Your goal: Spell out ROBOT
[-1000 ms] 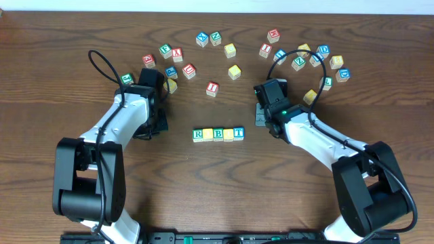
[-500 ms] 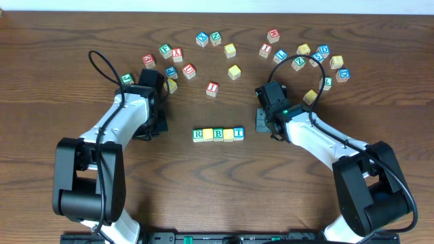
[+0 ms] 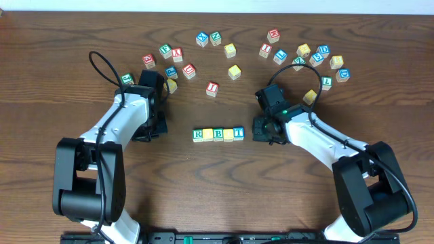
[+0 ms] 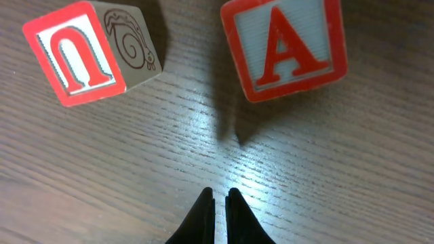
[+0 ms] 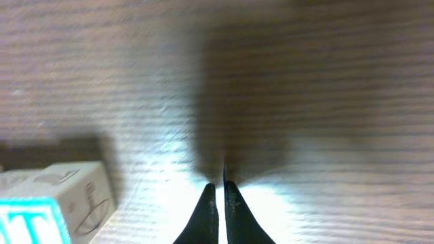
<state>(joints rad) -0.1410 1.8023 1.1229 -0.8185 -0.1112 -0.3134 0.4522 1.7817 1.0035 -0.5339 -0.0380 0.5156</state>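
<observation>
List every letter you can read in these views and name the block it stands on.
"A", red: A cube.
"U", red, upside down: U cube.
"R", green: R cube.
"B", green: B cube.
"T", blue: T cube.
"I", red: I cube.
Scattered cubes beyond: a green "L"; the others mostly too small to read.

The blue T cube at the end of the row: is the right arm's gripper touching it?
Apart. The right wrist view shows a strip of bare tabletop between the shut right gripper and the T cube.
</observation>
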